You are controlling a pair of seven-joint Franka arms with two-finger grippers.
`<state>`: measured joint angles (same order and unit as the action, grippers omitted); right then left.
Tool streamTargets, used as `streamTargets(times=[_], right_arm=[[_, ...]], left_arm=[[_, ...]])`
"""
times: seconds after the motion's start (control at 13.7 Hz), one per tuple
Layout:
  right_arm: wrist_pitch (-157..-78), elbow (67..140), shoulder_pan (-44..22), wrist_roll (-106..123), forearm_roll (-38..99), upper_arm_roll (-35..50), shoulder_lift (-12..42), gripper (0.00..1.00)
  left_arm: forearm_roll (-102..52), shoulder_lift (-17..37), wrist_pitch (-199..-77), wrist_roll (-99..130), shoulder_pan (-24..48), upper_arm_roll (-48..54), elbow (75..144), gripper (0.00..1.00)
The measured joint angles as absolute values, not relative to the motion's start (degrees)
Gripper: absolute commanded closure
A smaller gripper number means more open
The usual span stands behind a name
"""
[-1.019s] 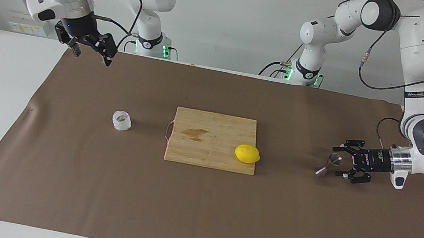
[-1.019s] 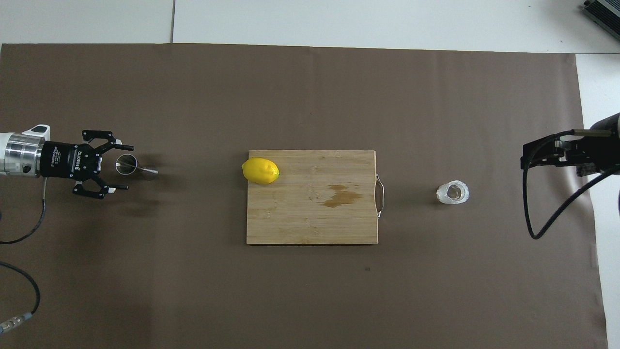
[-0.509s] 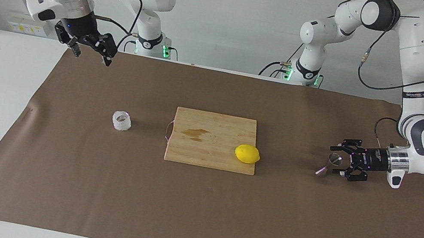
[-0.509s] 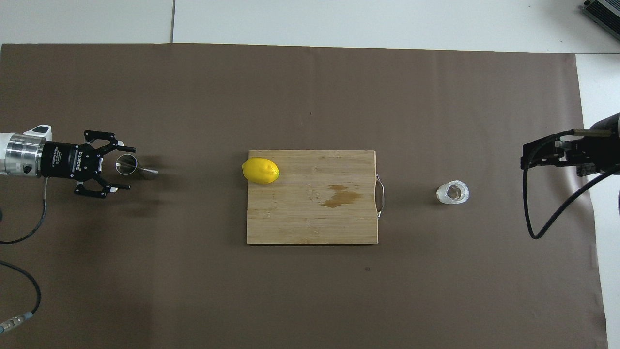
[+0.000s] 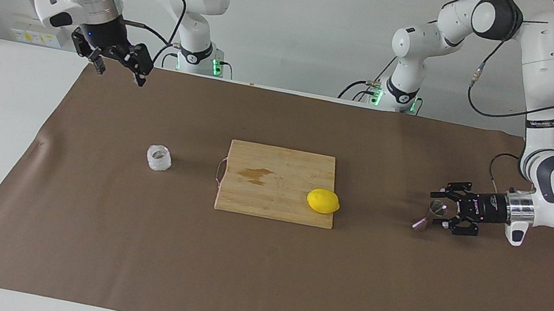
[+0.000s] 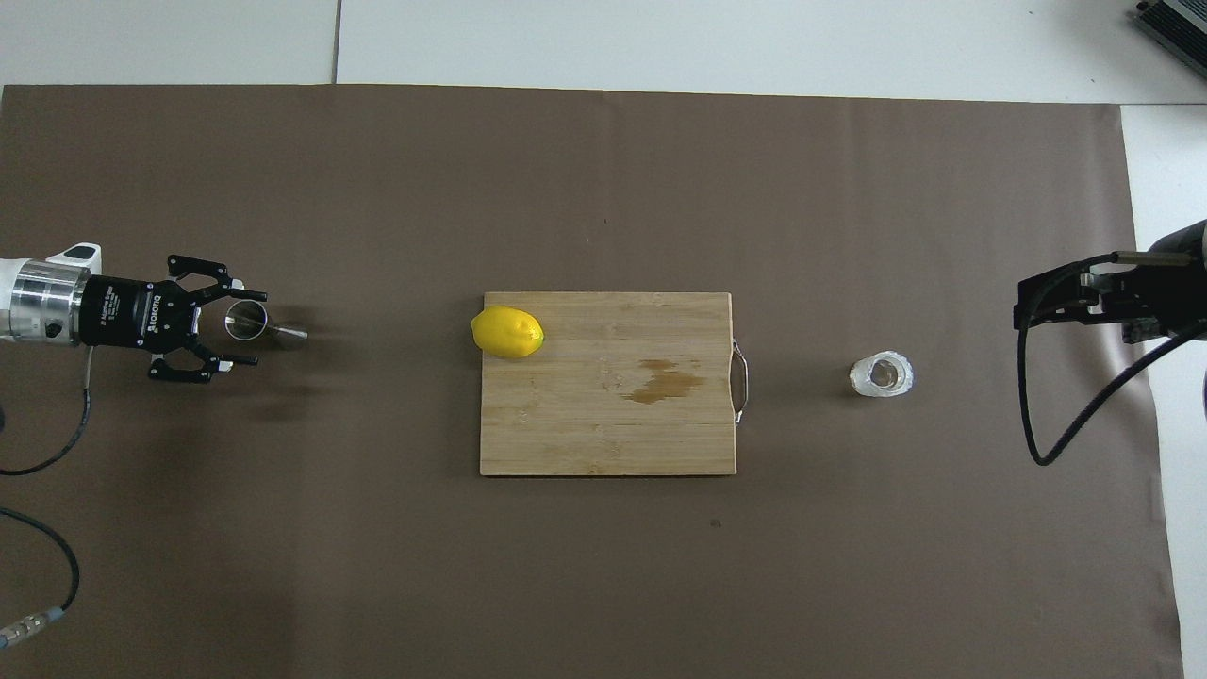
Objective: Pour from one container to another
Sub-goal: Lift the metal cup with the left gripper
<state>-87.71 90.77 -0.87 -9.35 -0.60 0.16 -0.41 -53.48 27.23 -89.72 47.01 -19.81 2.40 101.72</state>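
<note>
Glass cup (image 5: pixel 159 158): squat, knobbly and clear, standing upright on the brown mat toward the right arm's end of the table, beside the handle end of the cutting board.
Table mat (image 5: pixel 253 288): brown sheet covering most of the white table; everything stands on it.
Cutting board (image 5: pixel 274 201): wooden, mid-table, with a small damp stain; a lemon (image 5: pixel 323 201) lies on its corner toward the left arm's end.
Left gripper (image 5: pixel 443 210): lying sideways, low at the mat, its fingers on either side of the jigger with a gap visible on each side; partway open, nothing gripped yet.
Right gripper (image 5: pixel 117 66): raised over the mat's edge by its base, waiting, fingers spread wide, empty.
Jigger (image 5: pixel 433 214): small steel hourglass, upright, toward the left arm's end of the table.
Handling, cup: likely heavy for its size, rigid, breakable; the bumps should aid grip. Hold around the side wall, kept level.
Handling, jigger: probably light, stiff, slick and easily tipped. Grip around the cup of the upper cone, where the fingers now stand.
</note>
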Motion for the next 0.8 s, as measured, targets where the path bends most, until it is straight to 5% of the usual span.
streamTargets(times=[0.8], right_arm=[[-87.71,90.77,-0.87,-9.35,-0.6,0.16,-0.41,0.0]], left_arm=[[-53.54,27.23,-89.46,46.91,-19.82,2.38,101.71,0.65]])
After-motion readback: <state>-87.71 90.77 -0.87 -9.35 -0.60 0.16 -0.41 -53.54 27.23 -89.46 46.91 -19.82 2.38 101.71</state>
